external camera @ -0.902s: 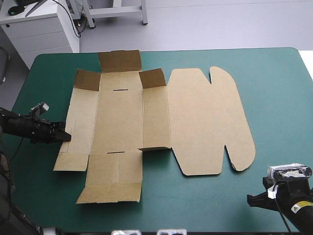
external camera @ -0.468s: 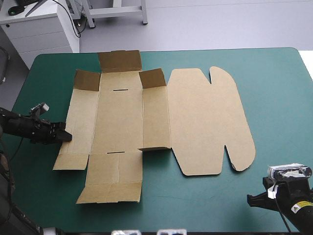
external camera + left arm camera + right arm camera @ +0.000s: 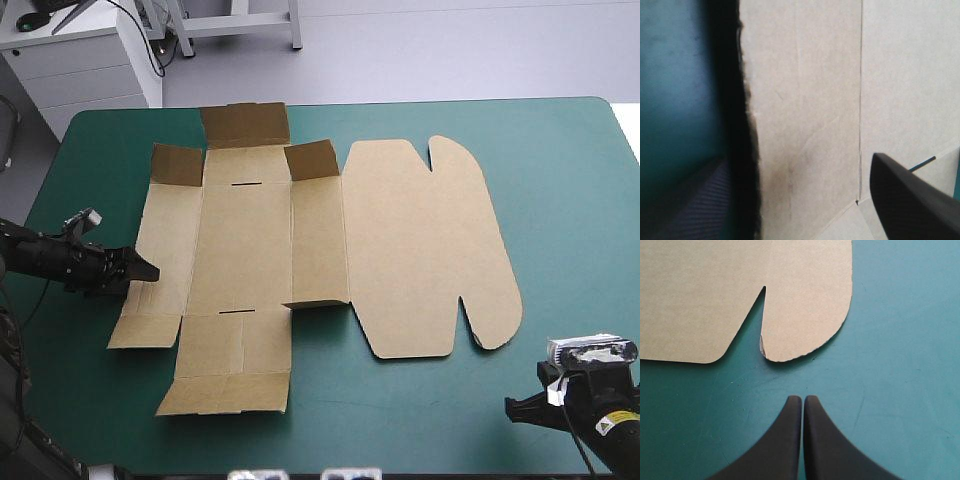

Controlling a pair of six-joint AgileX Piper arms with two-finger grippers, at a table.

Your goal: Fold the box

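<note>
Obscured: one black finger of the left gripper [image 3: 148,270] is only a dark blur in its wrist view, contact unclear. Item: brown cut-board box [image 3: 245,240], lying flat left of centre on the teal-green counter [image 3: 560,180], far flaps slightly raised, rounded lid panel spread rightward. Left gripper's fingers apart with the box's left edge between them; right gripper [image 3: 803,399] fingers pressed together, empty, just short of a rounded lid lobe.

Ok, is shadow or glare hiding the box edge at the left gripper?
Left wrist view: a dark band, likely shadow, runs along the box edge inside the open left gripper, the edge itself readable. High view: even light, no glare. Right wrist view: likewise.
</note>
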